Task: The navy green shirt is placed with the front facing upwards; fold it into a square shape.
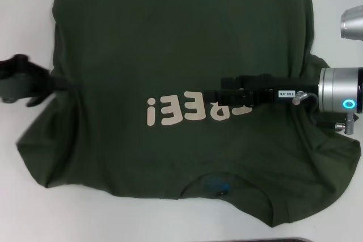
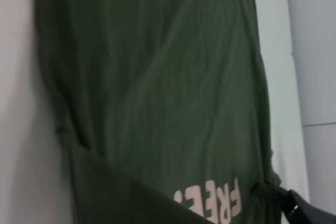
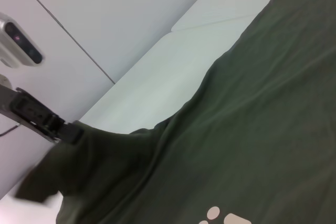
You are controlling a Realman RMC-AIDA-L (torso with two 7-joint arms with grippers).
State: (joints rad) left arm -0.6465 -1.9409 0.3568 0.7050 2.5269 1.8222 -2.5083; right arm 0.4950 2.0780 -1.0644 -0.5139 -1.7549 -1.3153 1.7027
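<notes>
**Both grippers at the shirt's sides, chest level**

The left gripper [image 1: 59, 83] pinches the left side edge of the navy green shirt [image 1: 170, 55], its dark fingers pressed together on a small bunch of cloth; the right wrist view shows the same grip [image 3: 65, 132] with the fabric pulled into a peak. The right gripper [image 1: 218, 96] reaches in from the table's right edge, lying low over the chest and covering the start of the cream lettering [image 1: 181, 110]; whether its fingers are spread or closed on cloth cannot be told.

The shirt lies front up on the white table [image 1: 28, 208], collar toward the near edge, hem running off past the far edge of the head view. Wrinkles radiate from the left pinch.

The left arm comes in level from the table's left edge, blurred. The right arm stretches horizontally, its silver wrist [image 1: 340, 92] over the right sleeve. The blue neck label [image 1: 218, 186] is dim.
</notes>
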